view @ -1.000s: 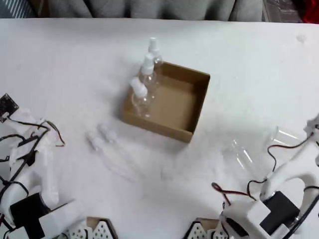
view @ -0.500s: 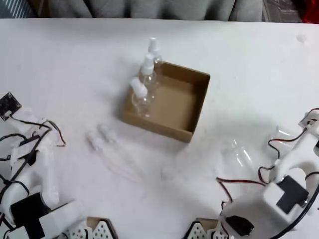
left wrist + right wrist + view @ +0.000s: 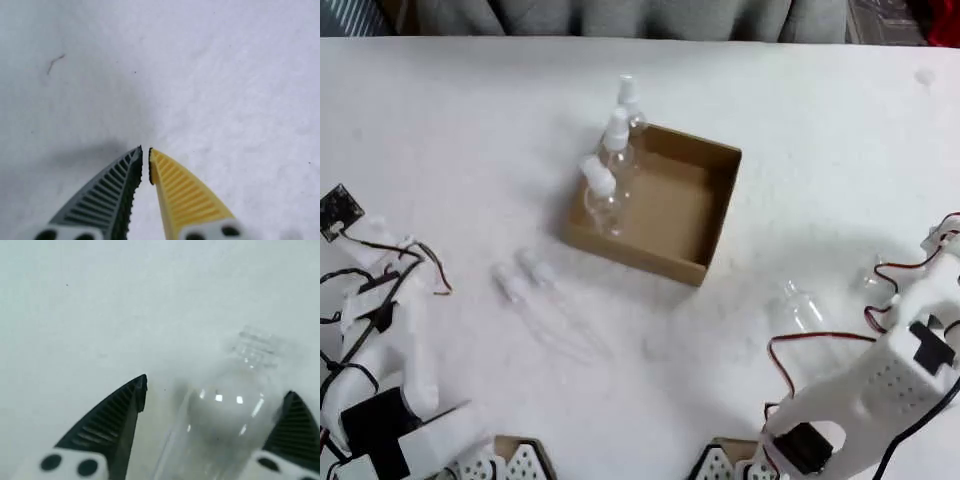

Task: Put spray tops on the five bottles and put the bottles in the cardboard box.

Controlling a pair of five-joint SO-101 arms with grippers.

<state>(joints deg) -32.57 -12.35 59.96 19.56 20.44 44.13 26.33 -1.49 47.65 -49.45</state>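
From above, we see the cardboard box [image 3: 705, 215] open on the white table [image 3: 470, 120]. Three capped bottles stand in a row along the box's left wall: a near bottle [image 3: 603, 198], a middle bottle [image 3: 616, 142] and a far bottle [image 3: 628, 100] by the box's far corner. We cannot tell whether each one stands inside the wall or just outside it. Two loose spray tops [image 3: 510, 280] [image 3: 535, 268] lie on the table in front of the box and to its left, close together, with their thin tubes trailing away from the box. Two open bottles [image 3: 803, 308] [image 3: 880, 272] lie to the right of the box, well apart from it. The left arm [image 3: 380, 360] sits far to the left of the box, at the table's near edge. The right arm [image 3: 870, 400] sits far to its right, beside the open bottles.

From the left wrist, we see the left claw [image 3: 145, 150] with its grey and yellow fingers pressed together at the tips, pinching nothing, above bare table.

From the right wrist, we see the right claw [image 3: 216, 386] spread wide. A clear topless bottle [image 3: 225, 415] lies on the table between its two black fingers, threaded neck pointing away from the claw. We cannot tell whether either finger touches it.
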